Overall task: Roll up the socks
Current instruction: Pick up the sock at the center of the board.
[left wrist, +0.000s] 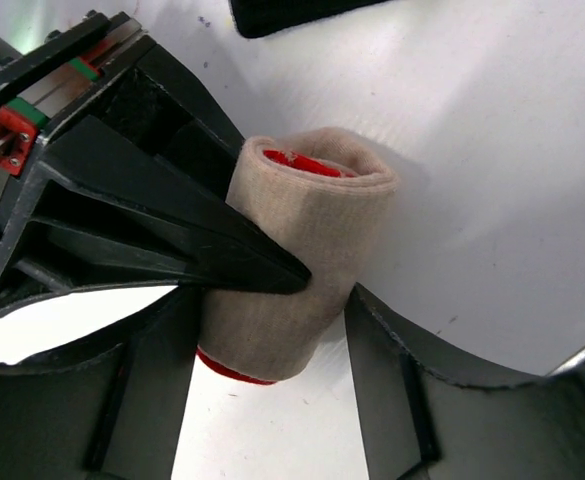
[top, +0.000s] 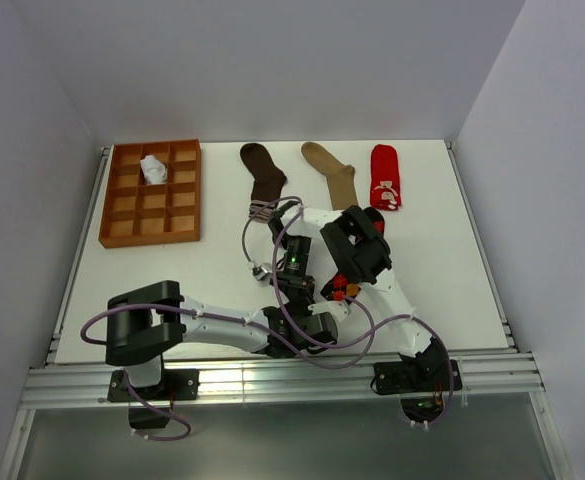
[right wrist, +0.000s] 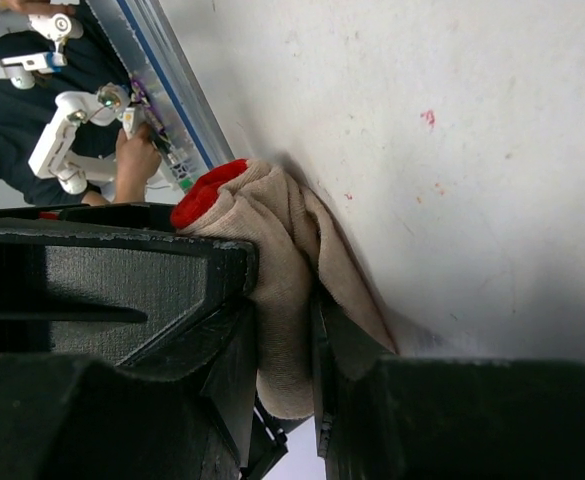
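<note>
Both arms crowd the near centre of the white bench (top: 442, 270), their claws meeting over a rolled beige red-toed sock (left wrist: 302, 270), with looping cables (top: 272, 215) around them. Along the far edge lie a dark brown sock (top: 264, 172), a tan sock (top: 334, 172) and a red sock (top: 384, 176), with narrow gaps between. The orange-brown gridded tray (top: 152, 230) blocks the far left corner. Open bench lies at the right side and near left.

Tray (top: 122, 215) far left, sock roll (top: 153, 169) inside; three socks (top: 344, 175) in row right of it; grippers (top: 337, 290) meet nearer, centre.
</note>
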Tool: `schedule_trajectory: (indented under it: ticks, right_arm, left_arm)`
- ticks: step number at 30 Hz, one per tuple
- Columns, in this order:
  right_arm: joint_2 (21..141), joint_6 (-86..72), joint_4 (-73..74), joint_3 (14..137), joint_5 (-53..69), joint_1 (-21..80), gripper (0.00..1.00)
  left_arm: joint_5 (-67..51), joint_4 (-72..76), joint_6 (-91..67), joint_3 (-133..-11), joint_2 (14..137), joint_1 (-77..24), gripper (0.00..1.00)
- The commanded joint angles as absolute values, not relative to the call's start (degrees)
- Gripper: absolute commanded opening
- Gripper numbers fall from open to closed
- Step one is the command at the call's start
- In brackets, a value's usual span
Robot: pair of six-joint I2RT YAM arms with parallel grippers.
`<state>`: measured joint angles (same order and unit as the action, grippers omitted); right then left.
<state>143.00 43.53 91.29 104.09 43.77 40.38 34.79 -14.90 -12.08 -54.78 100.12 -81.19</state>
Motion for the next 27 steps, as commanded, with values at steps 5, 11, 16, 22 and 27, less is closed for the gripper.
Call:
schedule_trajectory:
  ticks: [5, 11, 16, 22, 27]
  right_arm:
    - [146.6, 45.3, 82.7, 100.6, 31.6, 41.1, 0.29]
    - [145.7, 45.7, 82.6, 100.5, 32.2, 41.2, 0.33]
    - [144.5, 46.1, 82.2, 101.2, 33.5, 40.8, 0.41]
    - [139.9, 43.8, 79.7, 102.3, 37.4, 37.4, 0.55]
    - [133.4, 44.1, 79.7, 103.4, 41.4, 31.5, 0.65]
  left_arm:
    - [20.0, -17.8, -11.4, -56.0, 105.2, -80.7, 0.58]
    - [16.0, -19.5, -10.9, -57.6, 107.5, -80.2, 0.46]
    - [12.1, -21.6, -10.6, -59.6, 110.3, -79.7, 0.26]
    - [7.0, -22.4, -10.8, -60.0, 111.1, -78.8, 0.09]
    - [5.0, -21.2, -11.4, -59.5, 110.9, -77.4, 0.01]
